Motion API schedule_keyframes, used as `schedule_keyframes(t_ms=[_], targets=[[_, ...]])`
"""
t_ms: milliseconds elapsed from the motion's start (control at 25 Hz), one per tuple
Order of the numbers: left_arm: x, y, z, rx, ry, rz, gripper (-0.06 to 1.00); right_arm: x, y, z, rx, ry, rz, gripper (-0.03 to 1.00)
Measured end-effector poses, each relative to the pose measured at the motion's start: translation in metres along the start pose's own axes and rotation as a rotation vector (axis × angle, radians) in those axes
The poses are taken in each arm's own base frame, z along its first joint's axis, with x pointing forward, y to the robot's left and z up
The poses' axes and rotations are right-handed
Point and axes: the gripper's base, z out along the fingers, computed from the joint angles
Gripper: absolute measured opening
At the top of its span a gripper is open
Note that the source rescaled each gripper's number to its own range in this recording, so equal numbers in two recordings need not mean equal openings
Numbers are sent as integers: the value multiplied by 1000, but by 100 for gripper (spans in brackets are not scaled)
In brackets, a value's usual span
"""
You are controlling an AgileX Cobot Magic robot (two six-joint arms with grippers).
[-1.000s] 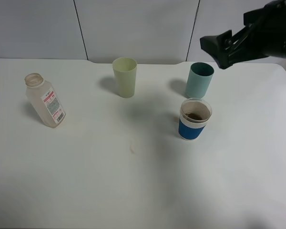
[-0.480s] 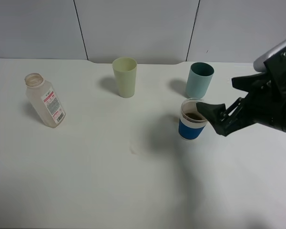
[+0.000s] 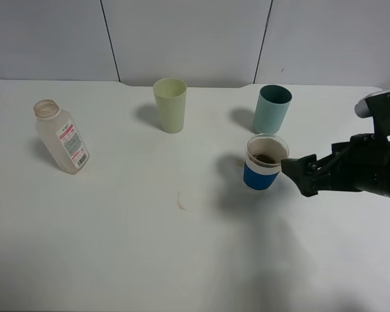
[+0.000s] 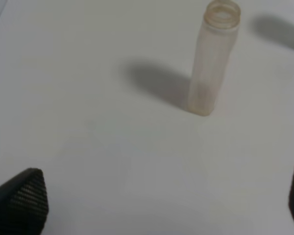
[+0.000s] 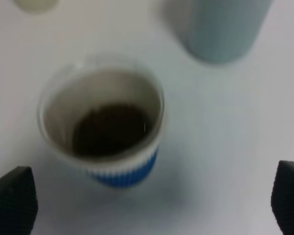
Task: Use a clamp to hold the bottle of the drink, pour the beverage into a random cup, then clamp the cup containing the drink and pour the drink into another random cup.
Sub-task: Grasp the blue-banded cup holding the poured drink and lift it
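Observation:
The clear bottle [image 3: 60,137] with a red and white label stands uncapped at the left; it also shows in the left wrist view [image 4: 213,58]. A blue and white cup [image 3: 265,162] holds dark drink; it also shows in the right wrist view [image 5: 107,131]. A pale green cup [image 3: 170,104] and a teal cup [image 3: 272,109] stand behind. My right gripper [image 3: 298,174] is open just right of the blue cup, fingertips [image 5: 12,203] spread wide beside it. My left gripper [image 4: 161,200] is open, apart from the bottle, and is out of the high view.
A small brown stain [image 3: 181,203] marks the white table [image 3: 117,247] in front of the cups. The teal cup [image 5: 225,29] stands just behind the blue cup. A grey panelled wall [image 3: 182,39] runs along the table's far edge.
My right arm has come down from high at the back right and now sits low beside the blue cup. The bottle and the cups have not moved.

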Motion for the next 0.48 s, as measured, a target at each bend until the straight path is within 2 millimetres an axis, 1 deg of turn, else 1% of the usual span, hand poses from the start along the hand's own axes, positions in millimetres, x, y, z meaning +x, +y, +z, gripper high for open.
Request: schedule_keyframes(t_ms=[200,280,400,480], targets=[[0,0,0,0,0,0,100,2,0,0,-4,18,-24,85],[0,0,0,0,0,0,100,6,0,0,-3,22,-25,85],[0,0,0,0,0,0,100,20,-1,4,2,66,-14,85],[0,0,0,0,0,0,100,29,-4,10,18,124,9,85]])
